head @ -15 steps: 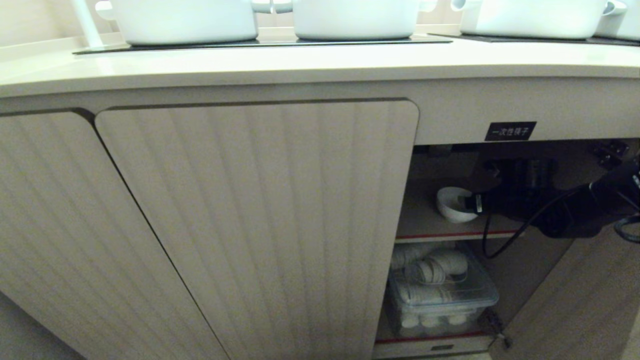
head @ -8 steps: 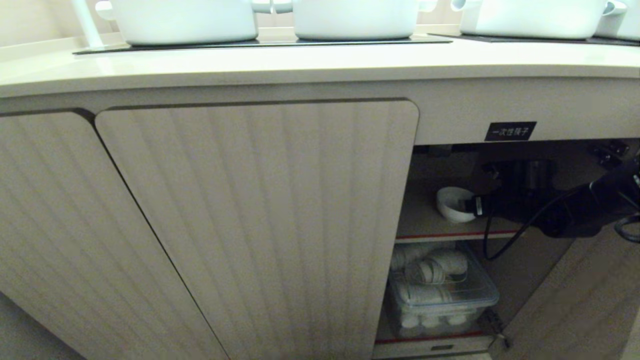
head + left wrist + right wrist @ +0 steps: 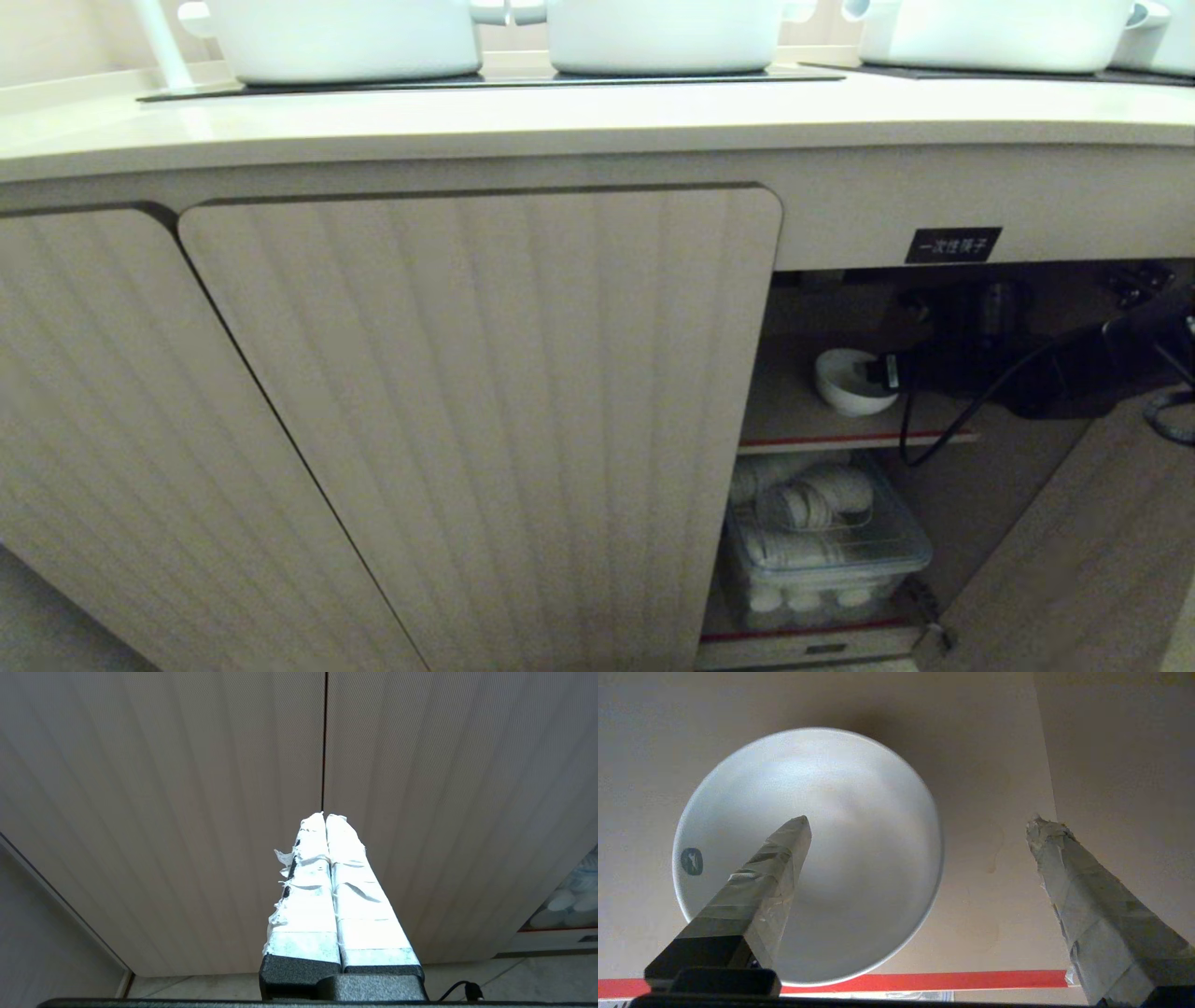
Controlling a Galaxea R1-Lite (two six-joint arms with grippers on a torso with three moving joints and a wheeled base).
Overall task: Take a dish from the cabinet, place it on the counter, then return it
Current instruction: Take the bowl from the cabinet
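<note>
While reaching into the open right bay of the cabinet (image 3: 485, 401), right gripper (image 3: 882, 371) sits at the bowl (image 3: 848, 383), at right of centre in the head view. Spread wide, grasping nothing. Bowl upright on the inner shelf (image 3: 794, 415), close behind the red strip (image 3: 840, 439) along the shelf's front edge; not yet lifted.

Key relation, as seen in the right wrist view: one taped finger (image 3: 780, 868) over the bowl's (image 3: 859, 849) hollow, the other finger (image 3: 1069, 877) well outside the rim, above bare shelf (image 3: 994, 788). Rim therefore between the two fingers, nearer the outside one. Contact with the rim not determinable. Round bowl, so no long axis to match; only the wall needs to be straddled.

Judged next need: settle lower so that the near wall falls between the fingers, then close on it. Risk judged: glossy wall, single-side pinch, possible tilt or slip on lifting.

Right arm plainly the nearer. Left gripper (image 3: 324, 826) pressed together, empty, facing the closed fluted doors (image 3: 187, 788) in its own view, away from the bay.

Tabletop (image 3: 560, 117) above, across the top of the head view, carrying white pots (image 3: 345, 37).
</note>
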